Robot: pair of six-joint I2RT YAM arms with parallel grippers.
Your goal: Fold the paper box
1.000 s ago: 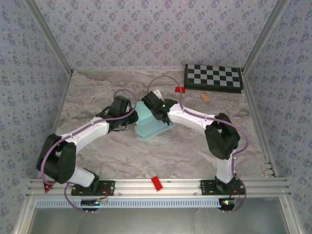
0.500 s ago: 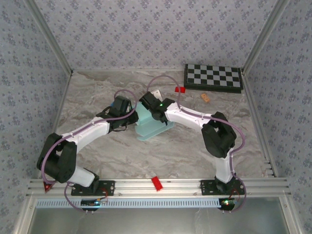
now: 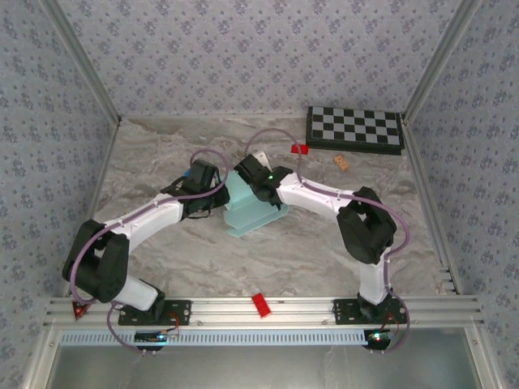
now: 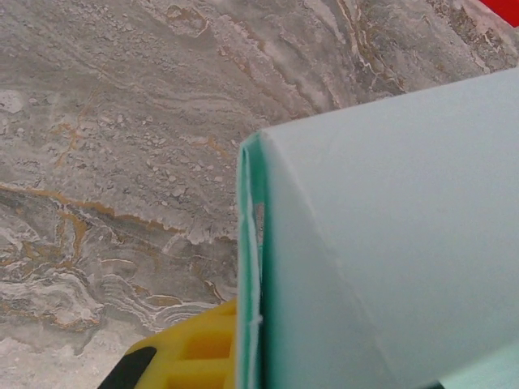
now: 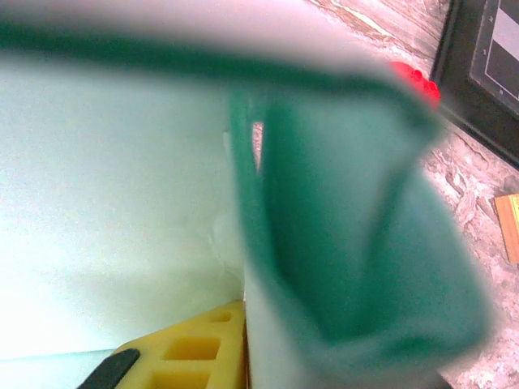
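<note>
Marble-patterned table [image 3: 162, 154] carried the scene, with both arms reaching in from its near edge. Paper box [image 3: 258, 217]: pale blue card, partly formed, stood near the middle of the table between the two wrists, its lower panel on the surface and an upper panel raised toward the grippers. It was judged light, thin and springy: creases would hold only if pressed fully, and too hard a pinch would dent or tear a flap. The smooth faces would slip in a shallow grip, so hold was best taken at a doubled edge close to a crease, not mid-panel. Left gripper [image 3: 216, 194] sat at the box's left edge, clenched. Its wrist view showed the folded edge [image 4: 250, 267] running down against the left pad [image 4: 195, 356], so it was probably pinching the card, though the far finger was hidden. Right gripper [image 3: 253, 181] sat at the card's upper edge. A curled flap [image 5: 340, 243] lay just beside the right pad [image 5: 190, 356], blurred, and whether these jaws were closed could not be told
</note>
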